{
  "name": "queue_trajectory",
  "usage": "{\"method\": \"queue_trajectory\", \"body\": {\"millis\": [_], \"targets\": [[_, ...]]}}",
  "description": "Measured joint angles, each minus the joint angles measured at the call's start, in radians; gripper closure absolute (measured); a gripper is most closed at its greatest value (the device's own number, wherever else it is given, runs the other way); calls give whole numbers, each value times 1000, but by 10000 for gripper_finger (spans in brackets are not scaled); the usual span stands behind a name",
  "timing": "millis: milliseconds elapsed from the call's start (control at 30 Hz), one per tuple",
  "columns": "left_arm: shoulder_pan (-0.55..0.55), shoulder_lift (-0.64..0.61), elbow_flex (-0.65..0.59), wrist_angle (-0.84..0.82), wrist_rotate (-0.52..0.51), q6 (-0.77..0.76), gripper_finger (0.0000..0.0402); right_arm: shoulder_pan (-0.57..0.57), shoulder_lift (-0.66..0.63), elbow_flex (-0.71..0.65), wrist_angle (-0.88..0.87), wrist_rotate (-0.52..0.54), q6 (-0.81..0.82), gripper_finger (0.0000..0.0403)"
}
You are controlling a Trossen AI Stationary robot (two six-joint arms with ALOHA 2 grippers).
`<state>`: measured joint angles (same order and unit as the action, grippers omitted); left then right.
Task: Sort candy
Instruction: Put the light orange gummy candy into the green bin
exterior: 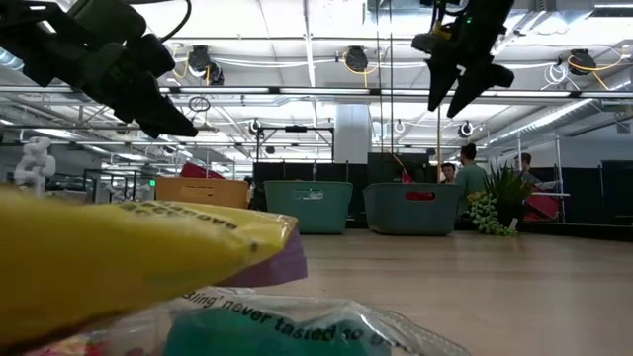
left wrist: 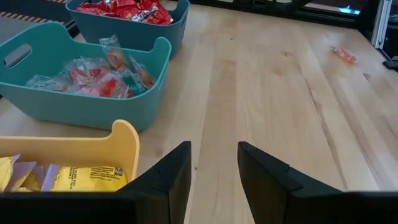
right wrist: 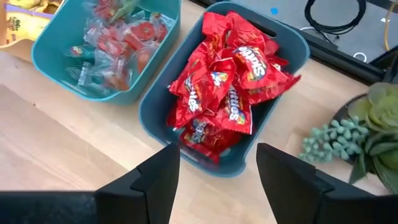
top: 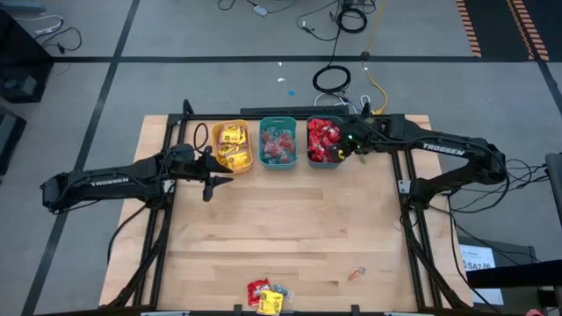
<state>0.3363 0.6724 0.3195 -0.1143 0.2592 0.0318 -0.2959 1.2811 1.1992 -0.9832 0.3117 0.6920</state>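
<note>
Nearest the low camera, at the table's near edge, lies a blurred yellow candy packet [exterior: 119, 262] on a clear wrapper [exterior: 297, 331] printed "never tasted so"; the rest of that line cannot be read. The high view shows this as a small heap of red and yellow packets [top: 266, 297] on the light wooden table [top: 290, 219], with one tiny orange-wrapped sweet [top: 356, 273] alone towards the near right corner.

Along the far edge stand three plastic bins. The yellow bin [top: 233, 146] holds yellow packets. The middle teal bin [top: 278, 143] holds small clear-wrapped pink and teal pieces [right wrist: 106, 46]. The right teal bin [top: 325, 143] is piled with glossy red packets [right wrist: 227, 87], and only the right wrist view makes their "Skittles" lettering readable. That view also shows a small green plant [right wrist: 357, 134] beside this bin.

The right gripper [right wrist: 214, 177] hangs above the red bin's near rim, fingers spread apart and empty. The left gripper [left wrist: 213, 177] hovers just beside the yellow bin, fingers partly apart, holding nothing. Both arms read "TROSSEN".
</note>
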Motion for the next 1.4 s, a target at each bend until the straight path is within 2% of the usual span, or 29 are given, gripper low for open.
{"method": "queue_trajectory", "body": {"millis": [100,167,300,533,667,867,1000,1200,1400], "targets": [[0,0,0,0,0,-1,262,41,-15,0,-37,-8,52,199],[0,0,0,0,0,-2,262,92,-18,0,-84,-52,99,199],[0,0,0,0,1,-4,262,255,-18,0,-196,-106,289,199],[0,0,0,-1,2,-4,262,599,-6,0,-246,-105,820,200],[0,0,0,-1,3,-42,262,773,60,0,-245,-111,1156,200],[0,0,0,-1,6,-51,262,960,226,0,-193,-232,1590,200],[0,0,0,-1,6,-45,262,1004,334,0,-46,-365,1641,200],[0,0,0,0,-2,-18,262,1054,464,0,80,-365,1639,200],[0,0,0,0,-6,-19,262,1090,526,0,109,-365,1634,200]]}}
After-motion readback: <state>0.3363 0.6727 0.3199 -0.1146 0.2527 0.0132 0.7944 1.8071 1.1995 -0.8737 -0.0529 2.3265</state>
